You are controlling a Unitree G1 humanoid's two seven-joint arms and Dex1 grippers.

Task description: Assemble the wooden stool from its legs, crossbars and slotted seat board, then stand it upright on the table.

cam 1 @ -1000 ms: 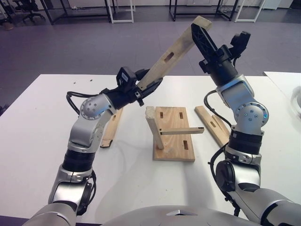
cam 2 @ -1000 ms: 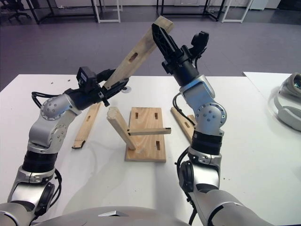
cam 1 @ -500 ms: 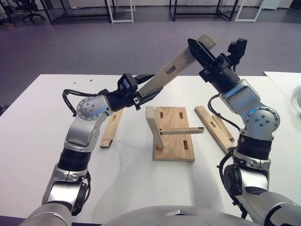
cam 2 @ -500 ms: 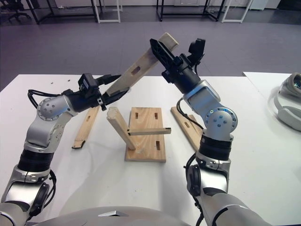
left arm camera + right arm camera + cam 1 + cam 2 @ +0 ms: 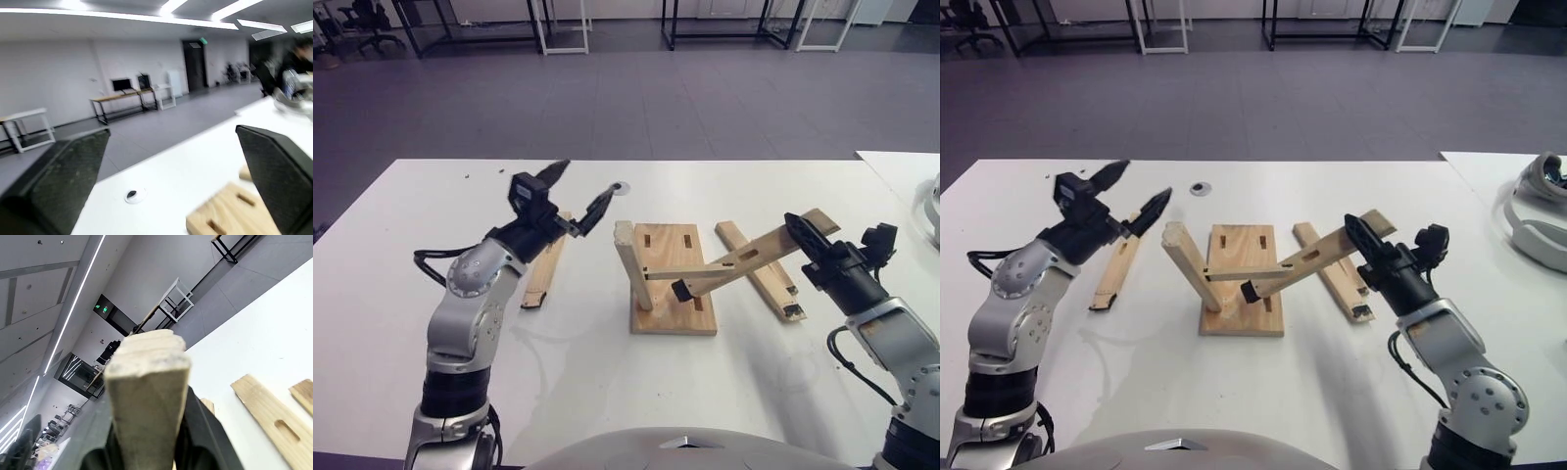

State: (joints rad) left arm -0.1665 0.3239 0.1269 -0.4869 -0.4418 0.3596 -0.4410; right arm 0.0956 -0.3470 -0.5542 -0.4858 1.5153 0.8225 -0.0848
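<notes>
Toward the near middle of the white table [image 5: 391,255] the slotted seat board [image 5: 671,240] lies flat, with one leg [image 5: 632,264] standing tilted at its left edge and a crossbar [image 5: 664,275] running from that leg to the right above the board. At the right, the right gripper [image 5: 806,238] is clamped on the upper end of a second slotted leg [image 5: 744,259], which slants down to the left; its lower end is over the board just under the crossbar, and contact there cannot be told. Beneath this held leg, a third leg [image 5: 775,291] lies flat just right of the board. Left of the board a fourth leg [image 5: 540,279] lies flat. Above its far end hangs the left gripper [image 5: 576,191], fingers spread apart and holding nothing. Farther back a small round grommet [image 5: 620,187] sits in the tabletop.
</notes>
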